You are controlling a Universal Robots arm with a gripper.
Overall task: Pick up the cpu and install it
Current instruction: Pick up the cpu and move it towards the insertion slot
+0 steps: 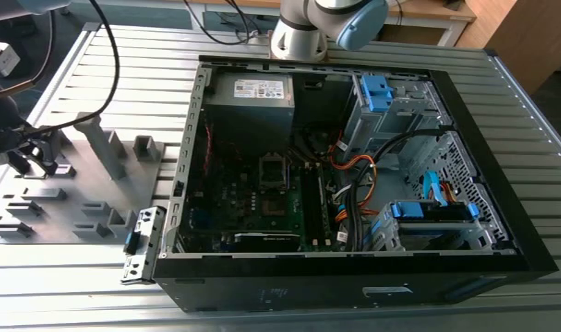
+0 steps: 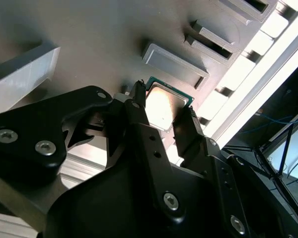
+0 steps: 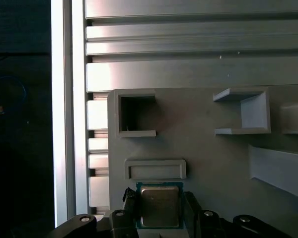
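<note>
Right up close, the gripper [image 2: 162, 106]: two black fingers [image 2: 144, 134], closed tight on opposite edges of the one cpu [image 3: 160, 206], pinching it. The chip sits dead between the fingertips, silver top showing, over the grey fixture plate [image 3: 208, 163]; resting or lifted, can't tell. The first wrist view gives one shallow raised frame [image 3: 155, 169] just past the fingertips, and two open pockets [image 3: 134, 116] further beyond. The exterior view adds one open computer case [image 1: 308, 290], well apart from the fingers, with its socket [image 1: 274, 171] on the board.
</note>
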